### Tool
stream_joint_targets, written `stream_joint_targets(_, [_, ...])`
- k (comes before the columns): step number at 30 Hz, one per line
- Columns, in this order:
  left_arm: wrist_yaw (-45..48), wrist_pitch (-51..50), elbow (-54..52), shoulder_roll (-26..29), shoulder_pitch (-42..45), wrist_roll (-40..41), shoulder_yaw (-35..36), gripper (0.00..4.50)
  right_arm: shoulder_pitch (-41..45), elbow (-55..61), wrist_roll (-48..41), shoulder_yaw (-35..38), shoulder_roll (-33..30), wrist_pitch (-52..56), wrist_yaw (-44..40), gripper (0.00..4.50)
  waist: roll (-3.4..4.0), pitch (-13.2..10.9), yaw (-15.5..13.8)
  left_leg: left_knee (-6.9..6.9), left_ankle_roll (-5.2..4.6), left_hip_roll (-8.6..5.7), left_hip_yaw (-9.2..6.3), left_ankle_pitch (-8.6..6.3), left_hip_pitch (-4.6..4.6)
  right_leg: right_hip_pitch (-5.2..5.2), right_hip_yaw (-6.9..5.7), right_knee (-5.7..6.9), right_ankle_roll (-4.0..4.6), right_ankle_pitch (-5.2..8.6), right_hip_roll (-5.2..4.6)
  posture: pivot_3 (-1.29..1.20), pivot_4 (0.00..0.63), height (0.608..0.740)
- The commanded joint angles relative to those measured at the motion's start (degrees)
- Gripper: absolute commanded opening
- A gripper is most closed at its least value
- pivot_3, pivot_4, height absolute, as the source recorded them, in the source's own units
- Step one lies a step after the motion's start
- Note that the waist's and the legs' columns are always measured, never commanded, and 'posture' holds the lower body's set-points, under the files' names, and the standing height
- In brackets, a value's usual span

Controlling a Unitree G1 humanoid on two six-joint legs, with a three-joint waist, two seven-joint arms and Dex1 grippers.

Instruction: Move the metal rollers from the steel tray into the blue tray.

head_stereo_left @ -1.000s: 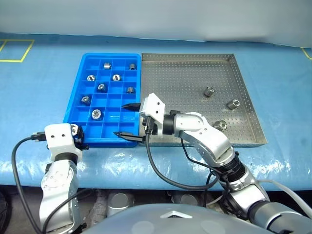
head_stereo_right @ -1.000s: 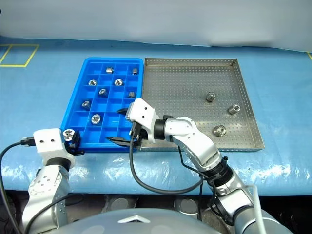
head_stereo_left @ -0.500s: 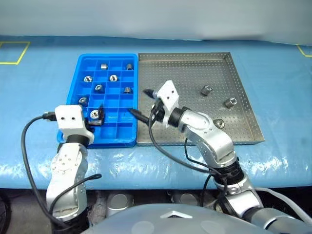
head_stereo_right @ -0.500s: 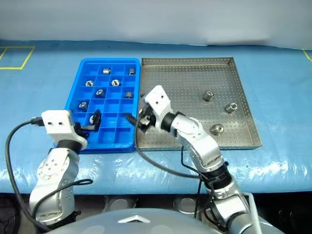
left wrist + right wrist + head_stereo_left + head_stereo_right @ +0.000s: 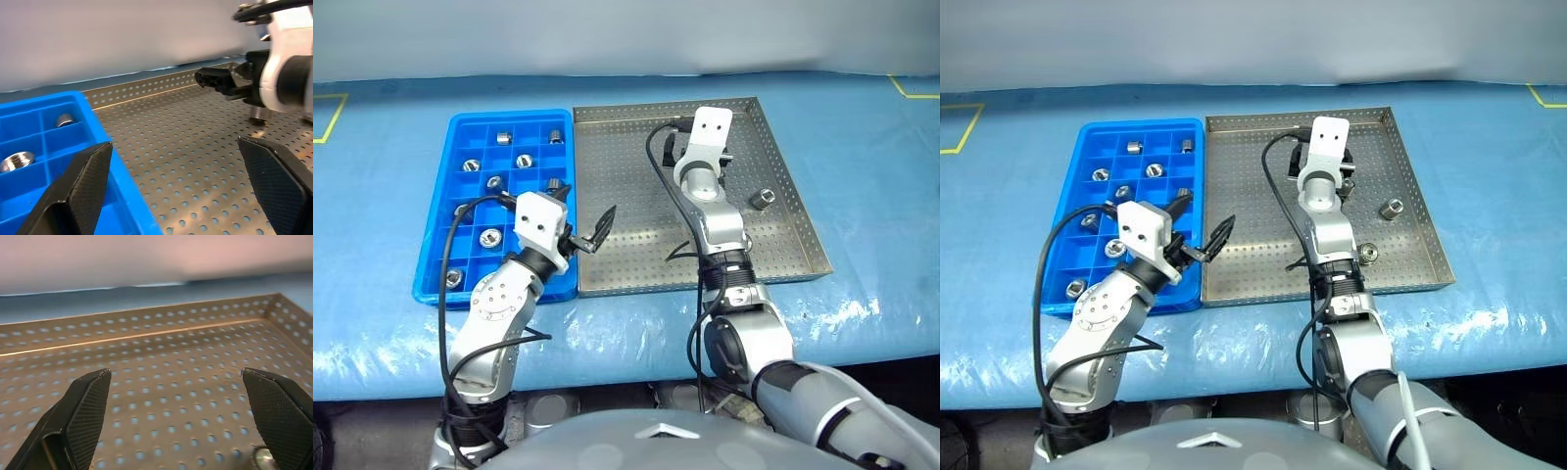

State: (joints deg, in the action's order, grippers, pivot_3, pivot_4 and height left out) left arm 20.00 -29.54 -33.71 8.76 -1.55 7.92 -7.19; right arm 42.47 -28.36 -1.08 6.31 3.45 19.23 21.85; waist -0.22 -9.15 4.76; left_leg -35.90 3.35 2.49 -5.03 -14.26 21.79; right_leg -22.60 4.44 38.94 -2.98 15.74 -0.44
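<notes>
Steel, grey and perforated, the steel tray (image 5: 636, 211) holds the few metal rollers (image 5: 763, 200) not yet moved; one lies near its right rim, another (image 5: 1367, 255) shows beside the right arm near the front rim. The blue tray (image 5: 433, 264), touching the steel tray's left side, already has rollers in several compartments. The right gripper (image 5: 182, 418) hangs low over the far part of the steel tray, jaws spread wide and empty. The left gripper (image 5: 585, 217) is released too, empty, hovering above the seam between the trays.

To do the pick well, I judge the right gripper should straddle one roller squarely, fingers either side of it, before closing, since a short smooth ring will likely skid on the perforated floor.

A shiny edge at the corner of the right wrist view may be a roller, cut off. The right arm hides part of the tray, so the count left is uncertain.
</notes>
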Motion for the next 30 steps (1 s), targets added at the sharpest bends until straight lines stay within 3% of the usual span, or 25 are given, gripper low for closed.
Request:
stream_joint_targets(1, [2.1,1.4,-0.2,1.3,1.0,1.2,-2.3,4.47,5.2,-8.1,0.1,3.5,0.2,-4.2,6.4,4.5,0.04,0.0,0.4,0.01,0.0,0.0,0.01,0.0,0.0,-0.01,0.01,0.01,0.0,0.0,0.0,-0.04,0.15,0.74])
stream_joint_targets(8, [1.9,0.6,-0.5,1.5,0.4,1.8,-4.2,4.47,10.5,-21.4,-1.8,8.5,0.7,-9.3,14.2,4.5,0.07,0.0,0.8,0.01,-0.02,0.0,0.01,-0.01,-0.01,-0.01,0.04,0.03,0.0,0.0,0.01,-0.02,0.15,0.74])
stream_joint_targets(20, [1.1,1.6,-0.2,1.7,-2.0,2.1,-5.6,4.47,14.0,-32.0,-8.1,15.9,1.5,-12.2,23.2,4.5,0.13,0.0,0.4,-0.01,-0.02,0.0,0.01,0.0,-0.02,0.0,0.03,0.03,0.0,0.0,0.02,0.0,0.15,0.74])
stream_joint_targets(28, [1.2,2.4,0.2,2.1,-3.1,2.2,-5.0,4.5,12.4,-28.5,-7.9,14.0,4.1,-10.9,22.6,1.95,0.16,0.0,0.6,-0.02,-0.03,0.0,0.02,-0.01,-0.09,0.05,0.06,0.04,0.0,0.0,0.03,0.0,0.15,0.74])
stream_joint_targets(30, [0.8,3.1,0.1,2.2,-3.8,2.0,-4.6,4.5,11.0,-24.7,-7.0,12.1,5.2,-9.4,21.1,1.72,0.17,0.0,0.7,0.0,-0.03,0.04,0.01,-0.01,-0.1,0.04,0.07,0.04,0.01,0.01,0.07,0.0,0.15,0.74])
